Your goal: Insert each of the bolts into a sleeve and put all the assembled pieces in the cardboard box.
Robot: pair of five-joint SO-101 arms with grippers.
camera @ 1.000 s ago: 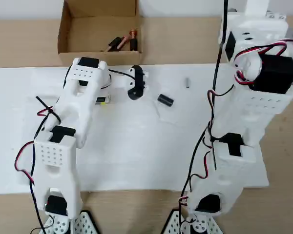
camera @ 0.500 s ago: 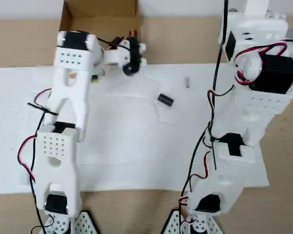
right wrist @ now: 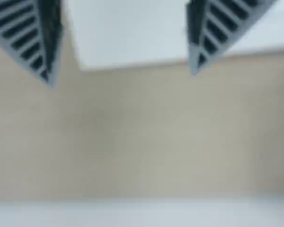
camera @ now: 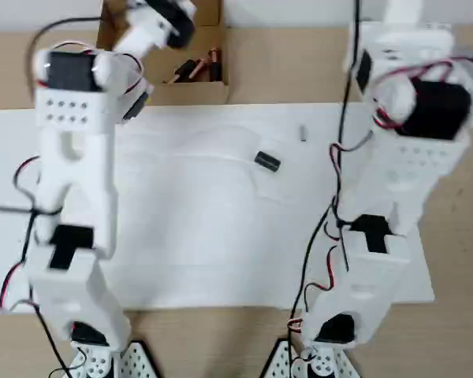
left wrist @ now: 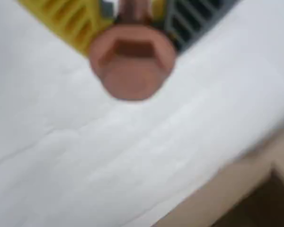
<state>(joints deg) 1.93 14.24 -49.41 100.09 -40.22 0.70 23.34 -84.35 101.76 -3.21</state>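
My left gripper (left wrist: pixel 132 16) is clamped on a copper-coloured hex-head bolt (left wrist: pixel 132 61). The bolt is smooth metal, pinched btwn one yellow ribbed finger (left wrist: pixel 66 21) and one dark grey ribbed finger (left wrist: pixel 199 16). In the high view that gripper hangs at upper left, over the white sheet just in front of the open brown cardboard box (camera: pixel 189 93). The box walls fence in a few black-and-copper pieces (camera: pixel 197 69). My right gripper (right wrist: pixel 122 75) is spread wide w/ nothing in it, above the bare tan table (right wrist: pixel 142 142) just past the edge of the white crinkled sheet (camera: pixel 221 236). Mid-sheet there's open room. A short black cylindrical sleeve (camera: pixel 266 161) lies upper centre, w/ a small grey pin (camera: pixel 303 133) near it, not touching.
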